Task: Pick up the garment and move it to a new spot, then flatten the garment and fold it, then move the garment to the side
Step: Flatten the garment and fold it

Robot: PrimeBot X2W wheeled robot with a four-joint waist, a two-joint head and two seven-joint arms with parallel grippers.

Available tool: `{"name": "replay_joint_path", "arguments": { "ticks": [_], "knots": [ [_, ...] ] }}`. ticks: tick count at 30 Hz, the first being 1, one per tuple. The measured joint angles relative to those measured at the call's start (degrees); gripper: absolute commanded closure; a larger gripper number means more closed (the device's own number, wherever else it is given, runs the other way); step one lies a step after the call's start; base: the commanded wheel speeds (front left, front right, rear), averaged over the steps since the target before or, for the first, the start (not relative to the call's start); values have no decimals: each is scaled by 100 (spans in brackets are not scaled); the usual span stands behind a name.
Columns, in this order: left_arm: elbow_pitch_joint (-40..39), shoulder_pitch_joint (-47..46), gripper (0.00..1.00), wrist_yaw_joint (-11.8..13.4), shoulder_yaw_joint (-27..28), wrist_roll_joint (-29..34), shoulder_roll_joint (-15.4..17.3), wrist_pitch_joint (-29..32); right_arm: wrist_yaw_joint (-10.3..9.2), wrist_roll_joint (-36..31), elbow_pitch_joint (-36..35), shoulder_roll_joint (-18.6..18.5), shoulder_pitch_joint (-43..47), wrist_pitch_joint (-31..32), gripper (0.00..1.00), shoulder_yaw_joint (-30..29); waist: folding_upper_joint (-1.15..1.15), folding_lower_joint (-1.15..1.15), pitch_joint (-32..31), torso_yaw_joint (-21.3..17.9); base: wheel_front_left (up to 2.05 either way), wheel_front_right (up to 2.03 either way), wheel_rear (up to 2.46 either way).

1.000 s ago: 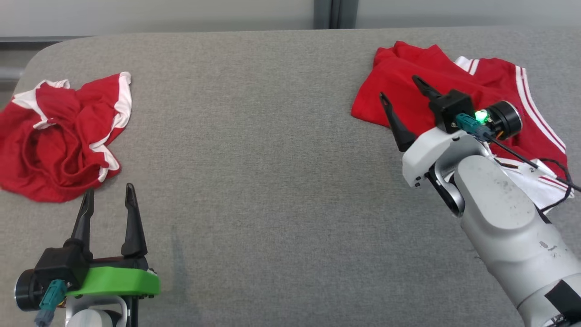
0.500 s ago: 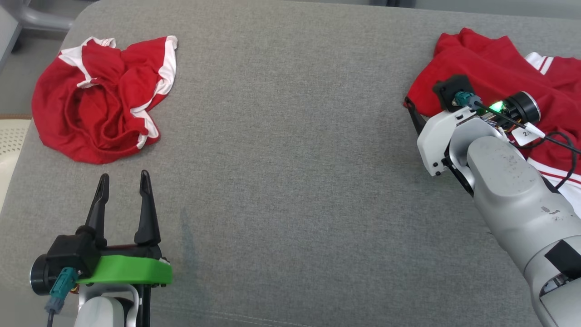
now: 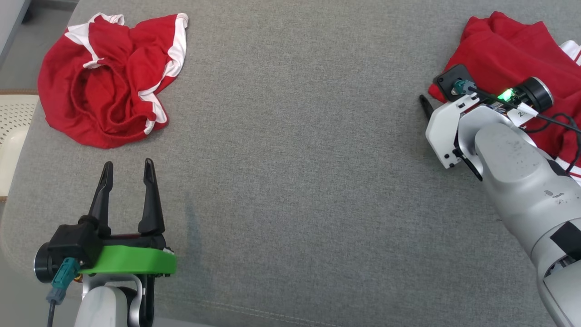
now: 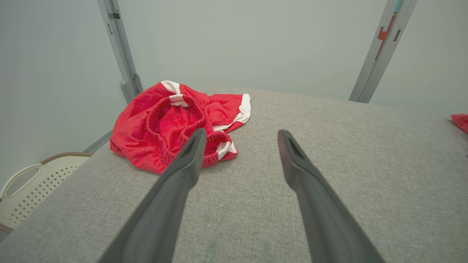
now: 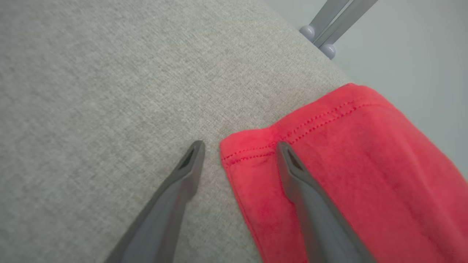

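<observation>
While the right pincer (image 5: pixel 239 145), wide, straddles the garment (image 5: pixel 347 164) hem, the left pincer (image 3: pixel 128 163) gapes; red shorts (image 3: pixel 109 77) lie near.

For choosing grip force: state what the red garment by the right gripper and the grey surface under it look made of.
Red garment: soft knit fabric, matte and slightly fuzzy; a stitched, folded hem shows. Likely cotton or polyester jersey; fibre unclear.
Grey surface: woven, heathered textile, matte, with visible weave grain; probably an upholstery-like cover.
</observation>
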Motion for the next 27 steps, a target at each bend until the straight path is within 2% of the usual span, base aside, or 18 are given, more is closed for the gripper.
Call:
{"name": "replay_joint_path", "arguments": {
  "ticks": [7,13,14,15,16,20,24,27],
  "knots": [
    [0,-32,0,23,-12,-10,0,0,0,-356,52,-27,-105,291,0,-179,0,0,40,-17,0,0,0],
    [1,-33,0,33,-40,-32,0,0,0,-497,43,13,-146,793,0,-316,0,0,60,-41,0,0,0],
    [0,-35,0,37,-41,-44,0,0,0,-533,37,11,-155,905,20,-349,0,0,66,-47,0,0,0],
    [0,-38,0,40,-41,-45,0,0,1,-556,30,13,-158,1013,71,-402,0,0,70,-55,0,0,0],
    [-1,-44,0,40,-38,-45,0,0,2,-579,27,15,-154,1213,100,-559,0,0,70,-73,0,0,0],
    [8,-51,0,41,-52,-45,0,0,1,-680,53,-34,-97,1141,100,-798,0,0,45,-92,0,0,0],
    [35,-49,0,41,-44,-42,0,0,-5,-751,-10,4,74,515,100,-977,0,0,-43,-110,0,0,0],
    [41,-6,0,41,19,-9,0,0,-4,-692,-14,165,227,85,100,-1094,0,0,-152,-139,0,0,0]
  ]
}}
